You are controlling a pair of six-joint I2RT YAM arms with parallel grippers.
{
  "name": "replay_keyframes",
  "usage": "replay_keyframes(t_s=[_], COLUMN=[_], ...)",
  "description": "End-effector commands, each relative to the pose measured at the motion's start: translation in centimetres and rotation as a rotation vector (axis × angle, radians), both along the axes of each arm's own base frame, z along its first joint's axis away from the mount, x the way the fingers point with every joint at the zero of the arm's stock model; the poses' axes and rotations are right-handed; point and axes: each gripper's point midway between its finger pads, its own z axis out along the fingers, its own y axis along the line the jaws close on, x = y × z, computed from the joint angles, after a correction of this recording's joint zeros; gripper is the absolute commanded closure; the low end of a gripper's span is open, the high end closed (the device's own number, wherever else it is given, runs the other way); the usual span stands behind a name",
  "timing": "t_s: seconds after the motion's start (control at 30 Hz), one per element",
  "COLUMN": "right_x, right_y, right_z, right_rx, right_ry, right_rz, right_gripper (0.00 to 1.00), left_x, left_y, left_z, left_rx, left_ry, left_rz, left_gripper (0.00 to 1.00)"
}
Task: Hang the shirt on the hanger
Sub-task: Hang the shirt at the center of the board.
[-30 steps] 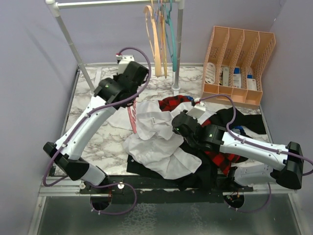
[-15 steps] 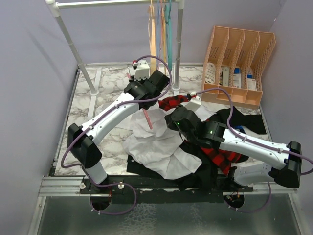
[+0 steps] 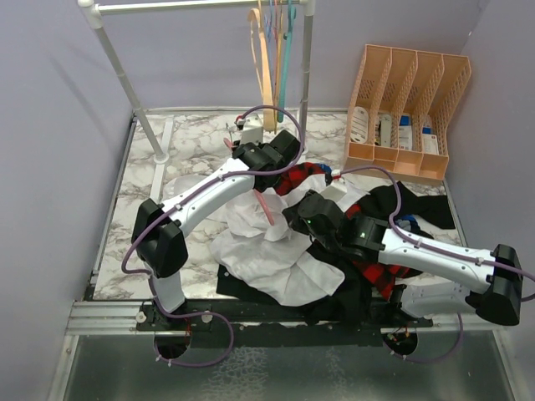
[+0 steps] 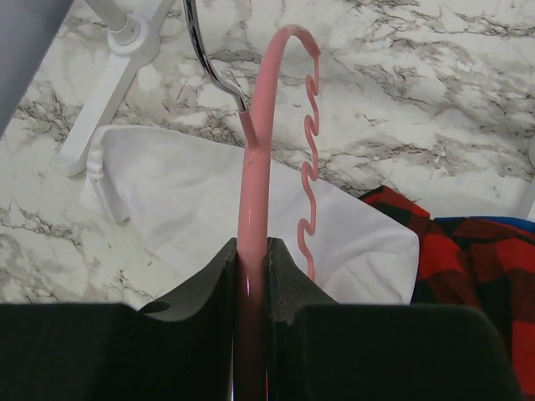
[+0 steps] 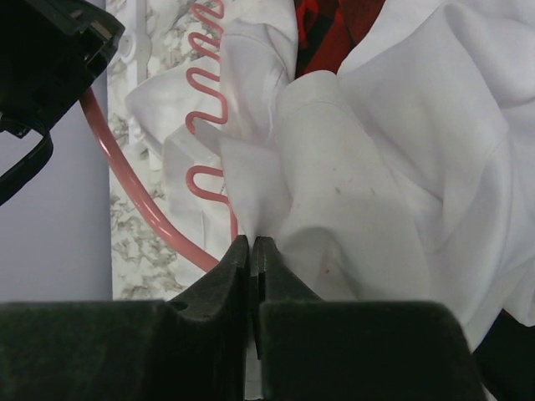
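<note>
**Now: hanger clamped on the left, shirt fold pinched on the right**

From above, the left gripper (image 3: 262,185) reaches over the middle of the marble bench (image 3: 192,159) and holds the pink hanger (image 3: 266,209), which slants down onto the white shirt (image 3: 267,259). The shirt lies crumpled at the centre, on top of a red-and-black plaid shirt (image 3: 297,175) and a black garment (image 3: 418,205). The right gripper (image 3: 290,220) meets the shirt's upper edge, just beside the hanger. A clothes rack (image 3: 305,75) carrying a peach-orange hanger (image 3: 261,58) and a teal hanger (image 3: 287,58) stands behind, with a peach file organiser (image 3: 410,109) to the right.

At the left wrist, the jaws stand narrowly apart, closed tight on the hanger's (image 4: 255,167) smooth arm. Its wavy arm and metal hook (image 4: 205,58) rise beyond them. Below lies a part of the shirt (image 4: 192,209), with plaid at the right.

At the right wrist, the jaws are pressed fully together on a thin fold of the shirt (image 5: 359,184). The hanger's (image 5: 125,180) notched arm lies against the cloth to the left.
</note>
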Motion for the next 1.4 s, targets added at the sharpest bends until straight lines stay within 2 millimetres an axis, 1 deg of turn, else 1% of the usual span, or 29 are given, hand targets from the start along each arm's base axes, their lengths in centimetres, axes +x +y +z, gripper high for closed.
replay_keyframes(t_s=[0.0,0.17,0.3,0.37,0.5,0.57,0.63,0.7,0.77,0.87,0.97,1.03,1.07,1.1,1.2,1.23,1.27,1.3,1.33,1.37], right_x=[-0.1,0.3,0.6,0.8,1.1,1.1,1.3,1.6,1.9,2.5,3.5,3.7,3.7,3.6,2.7,2.3,1.9,1.5,1.2,0.9], right_y=[2.4,4.0,4.3,4.5,5.8,7.0,8.0,8.8,9.6,10.7,10.8,10.8,10.8,10.8,11.0,10.8,10.5,10.1,9.7,9.3], right_z=[1.8,3.2,4.7,5.2,5.7,6.0,6.0,6.0,6.2,6.9,7.4,7.6,8.0,8.4,10.1,10.9,11.4,11.8,12.2,12.5], right_rx=[0.164,0.180,0.166,0.161,0.186,0.203,0.216,0.227,0.240,0.253,0.234,0.221,0.212,0.200,0.150,0.135,0.111,0.086,0.065,0.042], right_ry=[-0.002,-0.025,-0.060,-0.065,-0.082,-0.084,-0.093,-0.103,-0.120,-0.162,-0.202,-0.220,-0.235,-0.259,-0.334,-0.359,-0.381,-0.405,-0.424,-0.446], right_rz=[0.033,0.069,0.085,0.088,0.111,0.145,0.162,0.173,0.179,0.192,0.165,0.166,0.172,0.192,0.294,0.324,0.345,0.363,0.380,0.401], right_gripper=[0.99,0.99,0.99,0.99,0.99,0.99,0.99,0.99,0.99,0.99,0.99,0.98,0.95,0.88,0.57,0.48,0.41,0.28,0.19,0.17], left_x=[0.1,0.6,0.9,1.1,1.8,2.2,2.3,2.1,1.7,1.0,0.4,0.0,-0.1,-0.2,-0.3,-0.3,-0.2,-0.2,-0.2,-0.3], left_y=[-1.1,-1.6,-1.5,-1.6,-2.2,-2.5,-2.6,-2.5,-2.3,-1.6,-1.3,-1.0,-0.8,-0.7,-0.3,-0.3,-0.3,-0.3,-0.4,-0.5], left_z=[-1.0,-1.3,-1.3,-1.2,0.1,1.1,1.7,2.2,2.3,1.7,1.3,1.4,1.5,1.7,2.2,2.3,2.2,2.3,2.2,2.2], left_rx=[-0.035,-0.017,0.002,0.006,-0.007,-0.019,-0.030,-0.048,-0.057,-0.050,-0.055,-0.058,-0.058,-0.059,-0.065,-0.067,-0.072,-0.076,-0.081,-0.087], left_ry=[0.005,0.005,-0.006,-0.009,-0.033,-0.050,-0.056,-0.059,-0.056,-0.048,-0.033,-0.030,-0.032,-0.035,-0.044,-0.044,-0.042,-0.040,-0.037,-0.034], left_rz=[0.006,0.007,0.018,0.020,0.029,0.031,0.029,0.024,0.022,0.021,0.004,-0.004,-0.007,-0.008,-0.006,-0.006,-0.006,-0.007,-0.009,-0.012], left_gripper=[1.00,1.00,1.00,1.00,1.00,1.00,1.00,1.00,1.00,1.00,1.00,1.00,1.00,1.00,1.00,1.00,1.00,1.00,1.00,1.00])
